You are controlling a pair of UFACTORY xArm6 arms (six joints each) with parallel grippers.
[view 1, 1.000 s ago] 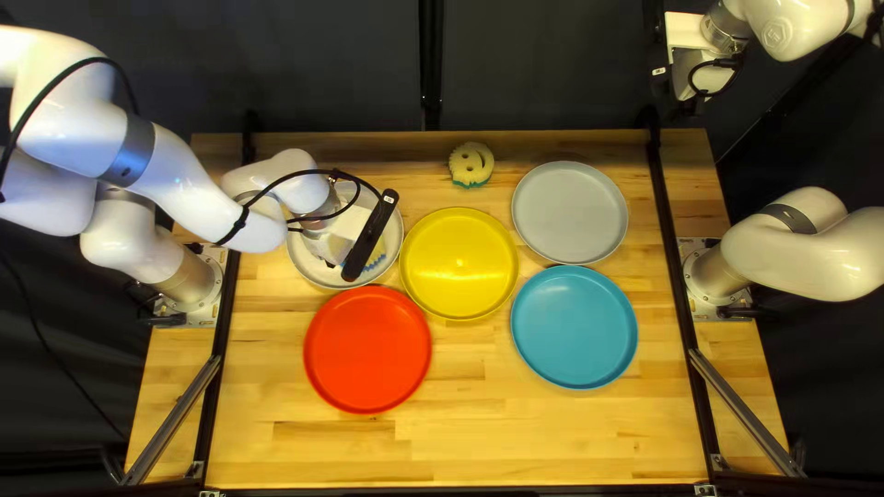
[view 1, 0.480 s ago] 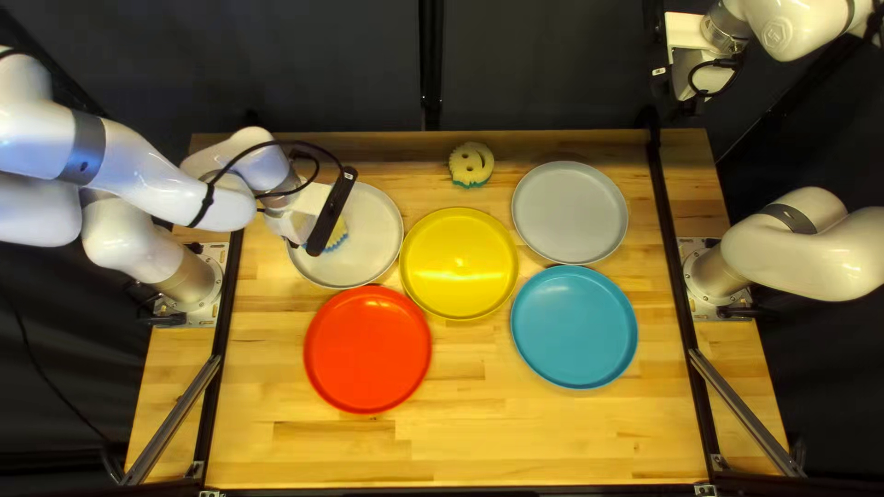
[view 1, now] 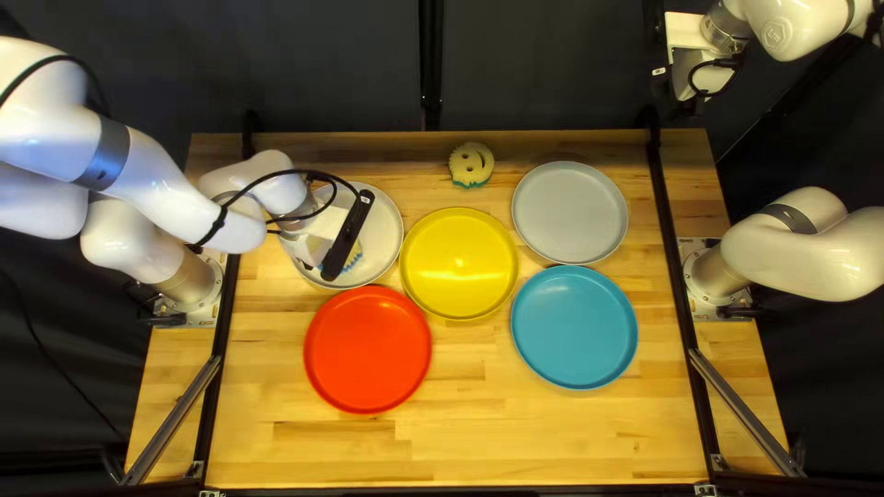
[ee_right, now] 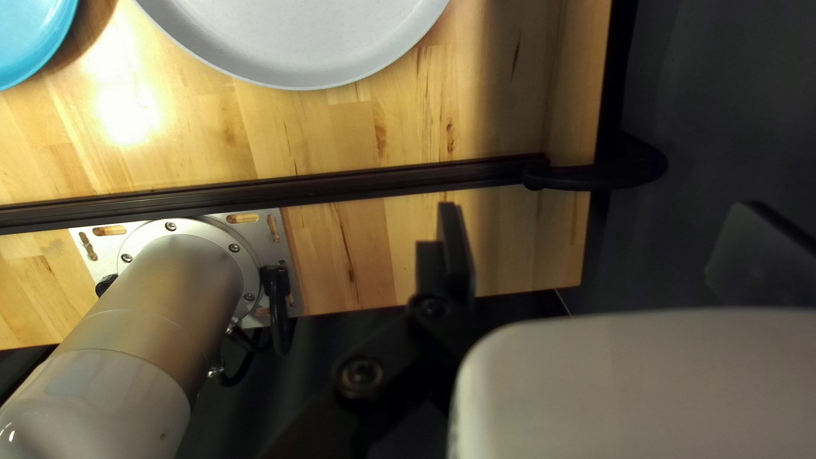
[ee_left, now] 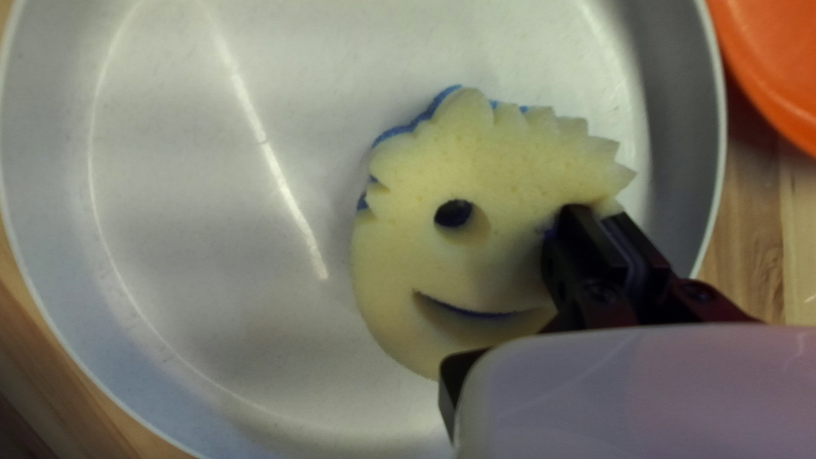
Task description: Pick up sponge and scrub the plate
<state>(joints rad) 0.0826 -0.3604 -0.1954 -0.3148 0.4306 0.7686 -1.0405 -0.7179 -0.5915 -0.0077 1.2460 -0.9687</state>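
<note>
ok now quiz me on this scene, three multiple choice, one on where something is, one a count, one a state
1. Where is the loose sponge on the table?
a) near edge
b) near its far edge
c) at its right edge

2. How many plates are there?
a) five
b) four
c) six

3. How is my right pincer?
a) shut on a sponge
b) shut on a plate
c) open

Key:
1 b: it lies on the wood just inside that edge.
2 a: red plate, yellow plate, blue plate, gray plate, white plate.
3 c: its fingers stand wide apart.
</note>
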